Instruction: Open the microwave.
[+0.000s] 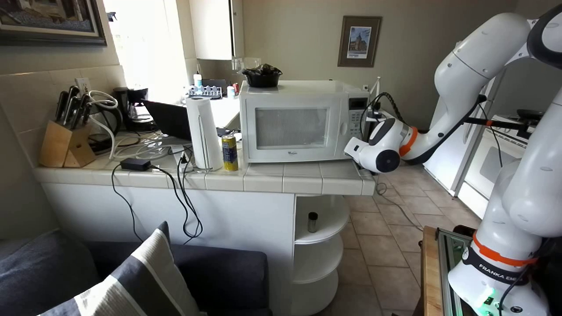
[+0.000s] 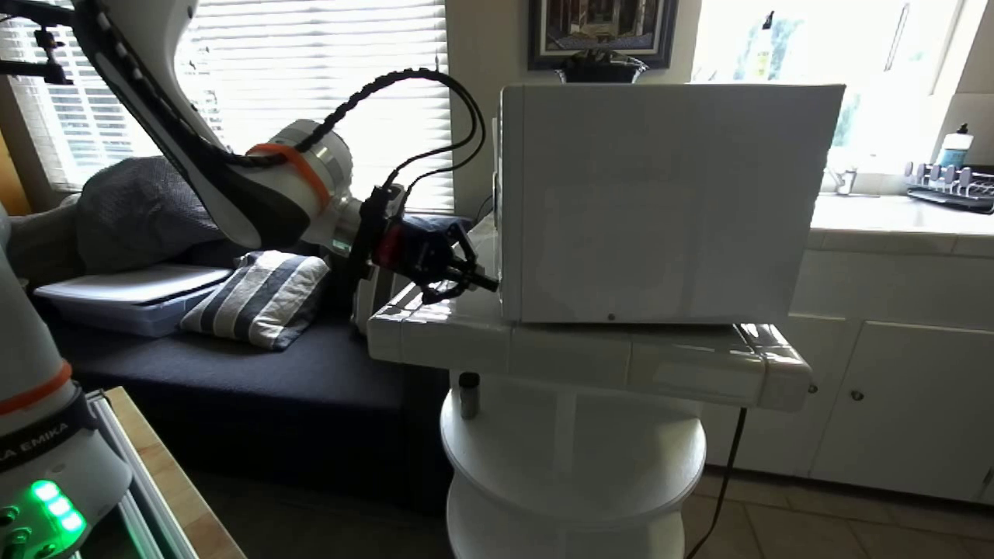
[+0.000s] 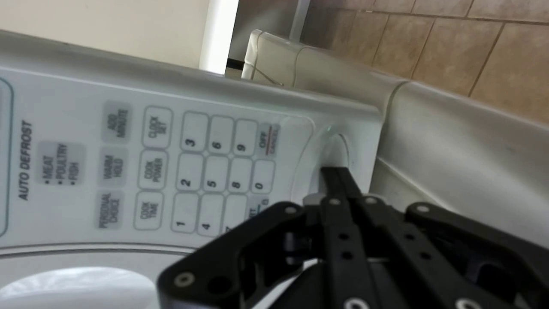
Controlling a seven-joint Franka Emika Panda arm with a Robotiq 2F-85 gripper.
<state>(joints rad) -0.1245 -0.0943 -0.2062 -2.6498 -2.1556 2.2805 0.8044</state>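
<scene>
The white microwave point(image 1: 292, 127) stands on the tiled counter with its door shut. Its side faces the camera in an exterior view point(image 2: 660, 202). In the wrist view its control panel point(image 3: 73, 206) is turned sideways, with the number keys beside a smooth oval button point(image 3: 336, 150) at the panel's lower end. My gripper point(image 3: 336, 169) is shut, its two black fingertips together and empty. The tips are over the oval button, touching or very close; I cannot tell which. The gripper also shows at the microwave's lower front in an exterior view point(image 2: 491, 284).
The tiled counter point(image 1: 303, 185) carries a paper-towel roll point(image 1: 204, 136), a yellow can point(image 1: 229, 153), a knife block point(image 1: 66, 145) and loose cables left of the microwave. A black bowl point(image 1: 262, 79) sits on top of it. Rounded shelves point(image 2: 575, 458) are below the counter's end.
</scene>
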